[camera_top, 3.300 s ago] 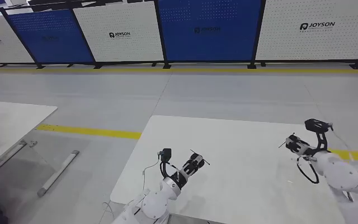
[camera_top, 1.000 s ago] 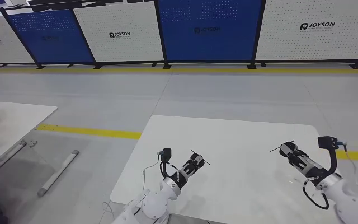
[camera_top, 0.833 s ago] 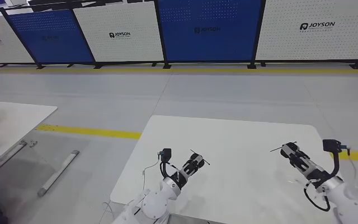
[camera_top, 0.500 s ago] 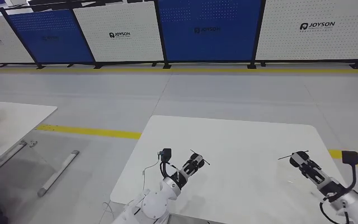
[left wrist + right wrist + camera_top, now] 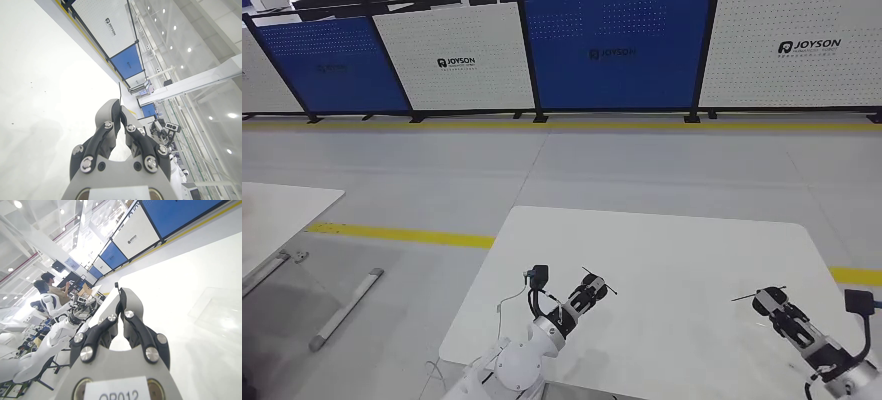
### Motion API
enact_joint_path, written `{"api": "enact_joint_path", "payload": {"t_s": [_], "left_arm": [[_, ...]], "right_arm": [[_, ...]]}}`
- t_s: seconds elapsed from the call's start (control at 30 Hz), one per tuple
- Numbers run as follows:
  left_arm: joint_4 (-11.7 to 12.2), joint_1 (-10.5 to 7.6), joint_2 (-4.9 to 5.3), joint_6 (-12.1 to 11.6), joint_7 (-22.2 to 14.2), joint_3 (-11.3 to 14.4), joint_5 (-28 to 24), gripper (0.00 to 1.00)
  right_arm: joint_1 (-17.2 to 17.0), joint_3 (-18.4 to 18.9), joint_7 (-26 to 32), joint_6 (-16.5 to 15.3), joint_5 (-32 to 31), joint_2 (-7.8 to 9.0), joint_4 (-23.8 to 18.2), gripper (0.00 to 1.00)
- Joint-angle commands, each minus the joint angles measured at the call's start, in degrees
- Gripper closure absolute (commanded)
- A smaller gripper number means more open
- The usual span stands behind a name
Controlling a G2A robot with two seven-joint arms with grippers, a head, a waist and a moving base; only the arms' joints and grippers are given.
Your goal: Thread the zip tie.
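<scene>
The left hand (image 5: 120,106) pinches a black zip tie (image 5: 119,92) above the bench (image 5: 662,250), its end sticking out forward. The right hand (image 5: 121,293) pinches a second tie (image 5: 117,285), head outward.

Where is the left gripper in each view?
Top view: left gripper over the table, near left part.
Left wrist view: left gripper in the foreground, shut on a zip tie.
Right wrist view: left gripper far off, beyond the table's edge.
Shared landmark: the white table.

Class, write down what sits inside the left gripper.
A thin black plastic zip tie is pinched inside the shut left gripper, one narrow end poking out beyond it. The clamped stretch is covered, so its length cannot be told.
</scene>
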Motion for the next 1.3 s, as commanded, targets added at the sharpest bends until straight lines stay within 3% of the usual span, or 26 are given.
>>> {"api": "enact_joint_path", "payload": {"t_s": [0.0,0.13,0.2,0.43,0.5,0.73,0.83,1.0,1.07,1.27], "left_arm": [[0.0,0.0,0.0,0.0,0.0,0.0,0.0,1.0],[0.0,0.0,0.0,0.0,0.0,0.0,0.0,1.0],[0.0,0.0,0.0,0.0,0.0,0.0,0.0,1.0],[0.09,-0.07,-0.02,-0.02,0.05,0.03,0.01,1.0],[0.31,-0.82,-0.2,0.3,0.78,0.39,0.23,1.0],[-0.48,-3.09,-1.28,0.18,7.92,5.38,8.67,1.0],[-0.39,-3.74,-1.82,1.47,10.17,8.36,13.15,1.0],[2.71,-6.49,-3.12,4.79,12.31,13.16,17.07,1.0],[3.6,-7.29,-3.48,5.73,12.7,13.84,16.93,1.0],[3.6,-7.29,-3.48,5.73,12.7,13.84,16.93,1.0]], "right_arm": [[-0.04,-0.53,-1.13,-0.05,0.92,-0.22,-0.18,1.0],[-0.1,-4.12,-6.88,0.17,-0.02,-1.14,0.44,1.0],[1.01,-7.62,-9.64,2.71,-3.55,-1.74,0.88,1.0],[1.24,-8.09,-10.05,3.03,-3.95,-1.83,0.92,1.0],[1.24,-8.09,-10.05,3.03,-3.95,-1.83,0.92,1.0],[1.24,-8.09,-10.05,3.03,-3.95,-1.83,0.92,1.0],[1.24,-8.09,-10.05,3.03,-3.95,-1.83,0.92,1.0],[1.24,-8.09,-10.05,3.03,-3.95,-1.83,0.92,1.0],[1.24,-8.09,-10.05,3.03,-3.95,-1.83,0.92,1.0],[1.24,-8.09,-10.05,3.03,-3.95,-1.83,0.92,1.0]]}}
